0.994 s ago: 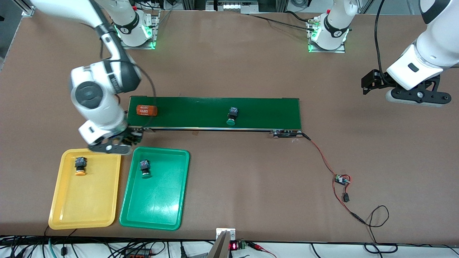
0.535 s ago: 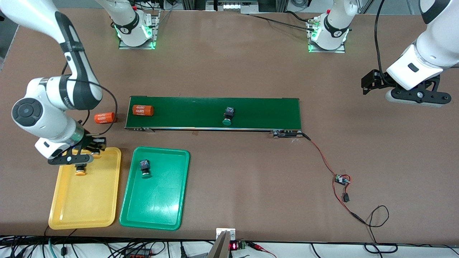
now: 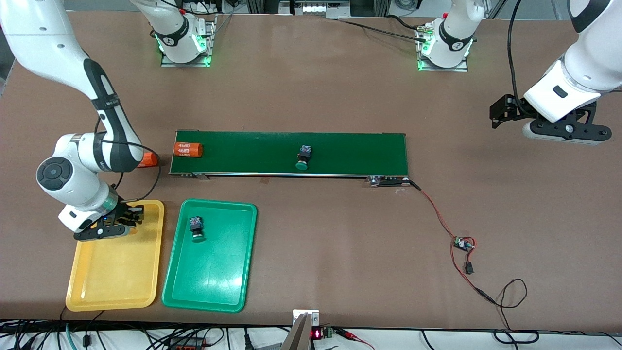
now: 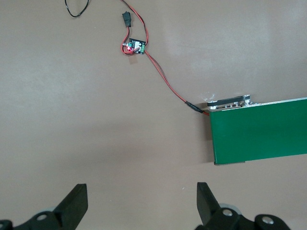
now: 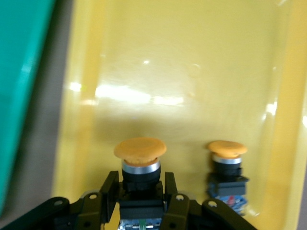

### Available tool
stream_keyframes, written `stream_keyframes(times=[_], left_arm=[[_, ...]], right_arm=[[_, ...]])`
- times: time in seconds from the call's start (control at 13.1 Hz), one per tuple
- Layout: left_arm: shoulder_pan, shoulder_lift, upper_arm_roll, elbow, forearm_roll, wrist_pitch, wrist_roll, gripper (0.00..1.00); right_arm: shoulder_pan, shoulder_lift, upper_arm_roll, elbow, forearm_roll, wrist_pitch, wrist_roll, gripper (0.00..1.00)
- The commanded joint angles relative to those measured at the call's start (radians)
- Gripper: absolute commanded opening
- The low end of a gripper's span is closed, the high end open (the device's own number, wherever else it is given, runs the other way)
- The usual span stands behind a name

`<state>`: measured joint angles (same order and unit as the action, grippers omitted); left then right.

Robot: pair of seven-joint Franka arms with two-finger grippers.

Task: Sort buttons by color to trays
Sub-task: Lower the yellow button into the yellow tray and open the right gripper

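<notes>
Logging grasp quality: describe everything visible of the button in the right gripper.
The held button has a round yellow-orange cap, a silver collar and a black body. The right gripper is shut on that body, its black fingers pressing both sides, cap pointing away from the wrist. It hangs over the yellow tray, beside a second yellow-orange button in that tray.

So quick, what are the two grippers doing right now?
Left gripper: open, holding nothing, waiting at its end of the table.
Right gripper: shut on a yellow button, over the yellow tray.
</notes>
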<state>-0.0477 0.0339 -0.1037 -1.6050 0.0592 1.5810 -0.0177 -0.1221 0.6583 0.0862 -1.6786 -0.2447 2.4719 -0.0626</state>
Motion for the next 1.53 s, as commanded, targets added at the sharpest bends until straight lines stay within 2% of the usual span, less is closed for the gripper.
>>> stream_keyframes(times=[0.0, 0.23, 0.31, 0.38, 0.46, 0.54, 0.69, 0.76, 0.99, 1.15, 1.38, 1.45], left_arm=[[-0.001, 0.011, -0.002, 0.028, 0.022, -0.022, 0.002, 1.00], [-0.001, 0.012, -0.002, 0.028, 0.022, -0.022, 0.002, 1.00], [-0.001, 0.012, -0.001, 0.028, 0.022, -0.022, 0.002, 1.00], [-0.001, 0.012, -0.001, 0.028, 0.022, -0.022, 0.002, 1.00], [-0.001, 0.012, -0.002, 0.028, 0.022, -0.024, 0.002, 1.00], [-0.001, 0.011, -0.002, 0.028, 0.022, -0.024, 0.002, 1.00], [-0.003, 0.011, -0.004, 0.028, 0.022, -0.026, 0.001, 1.00], [-0.001, 0.011, -0.004, 0.028, 0.022, -0.026, 0.001, 1.00], [-0.001, 0.011, -0.005, 0.027, 0.022, -0.030, 0.001, 1.00], [-0.001, 0.011, -0.005, 0.027, 0.022, -0.029, 0.002, 1.00], [-0.001, 0.012, 0.001, 0.028, 0.022, -0.027, 0.004, 1.00], [0.000, 0.012, 0.002, 0.027, 0.022, -0.027, 0.004, 1.00]], right_arm=[[-0.045, 0.033, 0.010, 0.033, -0.024, 0.037, -0.063, 0.09], [-0.053, 0.052, 0.010, 0.033, -0.022, 0.067, -0.074, 0.10], [-0.053, 0.055, 0.010, 0.033, -0.024, 0.071, -0.072, 0.14], [-0.051, 0.058, 0.010, 0.033, -0.022, 0.073, -0.069, 0.25], [-0.051, 0.058, 0.010, 0.033, -0.022, 0.071, -0.068, 0.41], [-0.050, 0.058, 0.010, 0.033, -0.022, 0.071, -0.069, 0.44], [-0.048, 0.054, 0.010, 0.033, -0.021, 0.071, -0.068, 0.60], [-0.048, 0.047, 0.010, 0.033, -0.016, 0.071, -0.066, 0.75], [-0.042, 0.014, 0.013, 0.022, -0.013, 0.061, -0.066, 0.93], [-0.033, -0.038, 0.020, -0.013, -0.010, 0.026, -0.059, 1.00], [0.018, -0.181, 0.027, -0.098, -0.008, -0.118, 0.114, 1.00], [0.021, -0.227, 0.055, -0.125, -0.005, -0.164, 0.157, 1.00]])
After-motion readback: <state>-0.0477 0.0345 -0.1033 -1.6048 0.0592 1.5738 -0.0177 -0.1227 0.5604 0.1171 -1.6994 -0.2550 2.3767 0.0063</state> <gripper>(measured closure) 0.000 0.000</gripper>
